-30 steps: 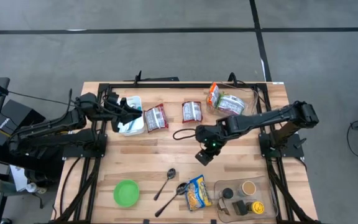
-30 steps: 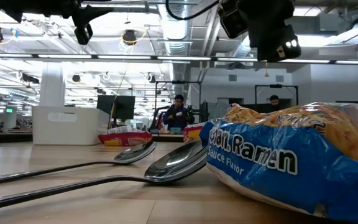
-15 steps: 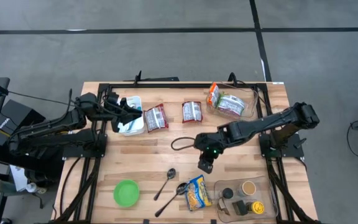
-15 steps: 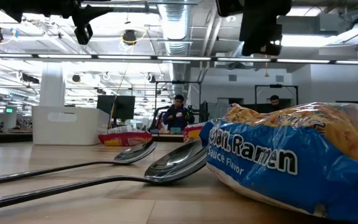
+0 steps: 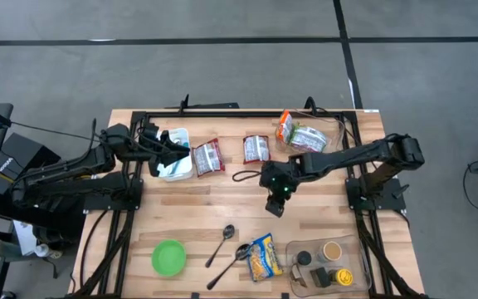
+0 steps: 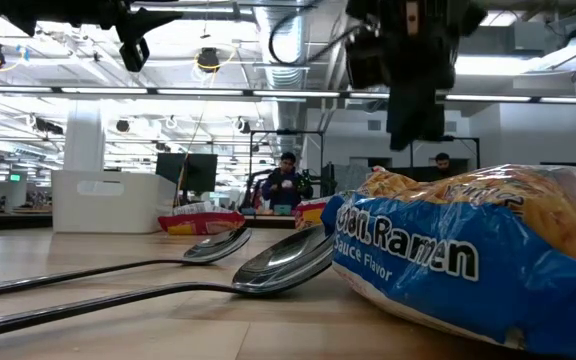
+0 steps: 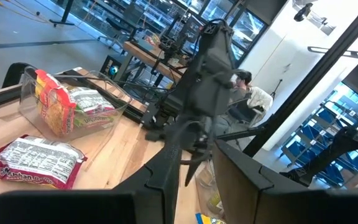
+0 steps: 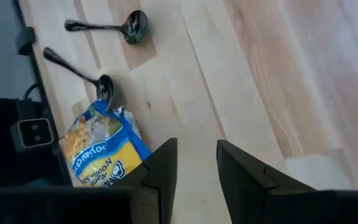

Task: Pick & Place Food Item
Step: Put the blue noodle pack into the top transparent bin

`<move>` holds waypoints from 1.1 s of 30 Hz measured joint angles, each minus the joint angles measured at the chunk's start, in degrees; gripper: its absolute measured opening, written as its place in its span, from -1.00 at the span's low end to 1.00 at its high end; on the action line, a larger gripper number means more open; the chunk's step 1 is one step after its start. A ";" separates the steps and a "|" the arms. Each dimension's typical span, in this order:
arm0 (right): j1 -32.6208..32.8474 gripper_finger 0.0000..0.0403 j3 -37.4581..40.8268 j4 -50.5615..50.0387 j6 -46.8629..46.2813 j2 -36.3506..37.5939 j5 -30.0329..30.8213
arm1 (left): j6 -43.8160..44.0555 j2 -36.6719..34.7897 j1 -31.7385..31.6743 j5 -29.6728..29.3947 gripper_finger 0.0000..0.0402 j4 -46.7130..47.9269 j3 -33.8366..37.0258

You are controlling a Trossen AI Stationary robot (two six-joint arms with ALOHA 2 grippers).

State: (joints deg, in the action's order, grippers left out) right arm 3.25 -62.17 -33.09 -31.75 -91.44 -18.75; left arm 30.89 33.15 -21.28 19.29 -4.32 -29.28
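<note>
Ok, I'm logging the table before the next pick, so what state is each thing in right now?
Blue ramen packet: lying flat, sealed, not held.
Two spoons: lying beside the ramen packet, bowls toward it.
Green bowl: upright, nothing visible in it.
Clear bin: holds two noodle packets.
Right gripper: above bare table, jaws slightly apart, holding nothing.
Left gripper: over the white container.
</note>
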 joint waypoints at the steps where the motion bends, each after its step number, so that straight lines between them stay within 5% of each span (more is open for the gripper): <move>1: -0.69 -0.47 1.07 1.71 0.34 0.00 -1.64 | 0.00 0.00 -0.02 0.00 -0.54 0.00 0.00; 10: -4.33 -0.47 9.92 11.71 1.79 0.00 -17.95 | 0.00 0.01 -0.02 -0.02 -0.54 -0.02 0.00; 33: 4.29 -0.47 13.88 27.62 -5.04 -5.37 -15.73 | 0.01 0.04 -0.01 -0.20 -0.54 -0.09 0.00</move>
State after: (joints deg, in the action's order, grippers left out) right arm 7.54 -48.29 -5.47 -36.79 -96.81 -34.48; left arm 30.90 33.18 -21.29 19.09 -4.40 -29.28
